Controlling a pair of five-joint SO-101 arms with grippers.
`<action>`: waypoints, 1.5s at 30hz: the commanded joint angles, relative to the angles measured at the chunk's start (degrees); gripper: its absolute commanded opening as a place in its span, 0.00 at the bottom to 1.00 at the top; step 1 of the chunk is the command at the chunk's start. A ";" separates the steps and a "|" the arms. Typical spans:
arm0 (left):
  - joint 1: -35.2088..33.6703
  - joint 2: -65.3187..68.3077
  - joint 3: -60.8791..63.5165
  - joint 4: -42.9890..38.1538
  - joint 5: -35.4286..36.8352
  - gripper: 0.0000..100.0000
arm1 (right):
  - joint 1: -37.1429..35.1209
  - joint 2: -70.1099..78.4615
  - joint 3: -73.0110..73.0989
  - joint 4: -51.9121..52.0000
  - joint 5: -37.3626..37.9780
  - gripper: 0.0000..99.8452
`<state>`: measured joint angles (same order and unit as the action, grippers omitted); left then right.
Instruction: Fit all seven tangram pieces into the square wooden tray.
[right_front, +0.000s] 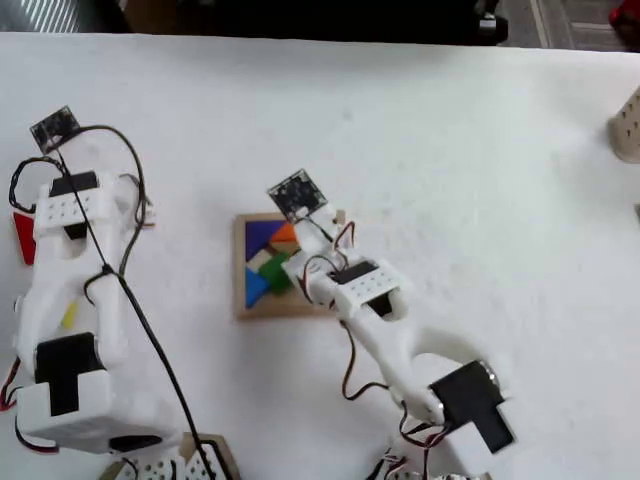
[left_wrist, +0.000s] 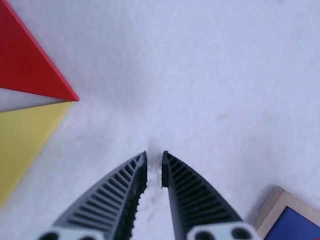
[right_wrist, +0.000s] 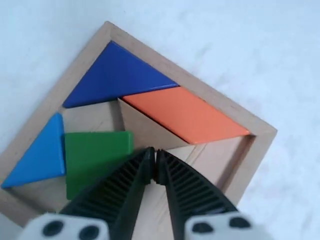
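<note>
White table, beige dotted object

In the high view the right side of the wooden tray is covered by the right arm, so the pieces there cannot be counted. A red piece is half hidden by the left arm. In the left wrist view it is cut off by the picture's edge, as are a yellow piece and a tray corner. Part of the green square is masked by the right gripper. A pale object at the high view's edge is cropped beyond recognition.
</note>
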<state>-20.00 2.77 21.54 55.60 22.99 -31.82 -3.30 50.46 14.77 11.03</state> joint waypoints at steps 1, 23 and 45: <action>-0.57 -0.13 -3.16 0.00 0.53 0.07 | -0.75 -3.21 -0.70 1.01 0.79 0.02; -0.57 -0.13 -3.16 -0.09 0.53 0.07 | -5.32 -2.95 -0.70 -1.54 0.79 0.02; -0.57 -0.04 -2.81 -1.14 0.53 0.07 | -1.98 -13.14 5.19 11.30 0.79 0.02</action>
<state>-20.00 2.95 21.54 55.60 22.99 -33.49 -14.46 55.91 24.00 11.03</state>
